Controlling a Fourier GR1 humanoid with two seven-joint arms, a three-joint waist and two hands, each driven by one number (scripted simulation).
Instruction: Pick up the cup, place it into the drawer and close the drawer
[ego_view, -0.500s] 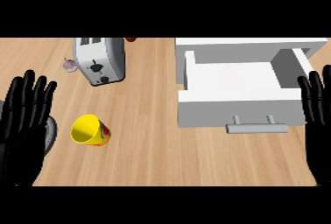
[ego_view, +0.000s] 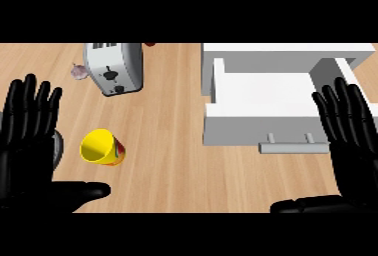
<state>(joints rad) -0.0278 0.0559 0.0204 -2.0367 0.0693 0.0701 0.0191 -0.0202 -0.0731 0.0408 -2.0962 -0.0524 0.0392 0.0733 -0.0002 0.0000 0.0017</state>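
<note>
A wooden counter (ego_view: 170, 130) is seen from steeply above, filling the frame between its upper and lower edges. A broad strip of bare wood runs down the middle of the frame, from the top edge to the bottom, between the objects at the left and the white unit at the right. More bare wood is left along the lower middle, between the two thumbs.

The left hand (ego_view: 29, 145) is shown at the left edge of the frame, its fingers straight and spread, pointing toward the top, with the thumb stretched out toward the centre at the lower left. The right hand (ego_view: 354, 145) is shown at the right edge in the same manner, fingers straight and slightly fanned, thumb laid out along the lower right. Nothing is held by either hand.

The cup (ego_view: 102, 147) is found at the lower left of the frame, just beside the left hand and apart from it. It is yellow, standing upright so that its open mouth is turned upward, and a patch of red and green is seen on its outer wall at the lower right.

The drawer (ego_view: 258, 107) is pulled open at the right of the frame; it is white, with a pale floor, raised side walls and a grey bar handle (ego_view: 294, 146) along its lower front. The fingers of the right hand overlap its right side.

A silver toaster (ego_view: 112, 67) is set at the upper left, with a small pale pinkish object (ego_view: 78, 71) just beside it on its left.
</note>
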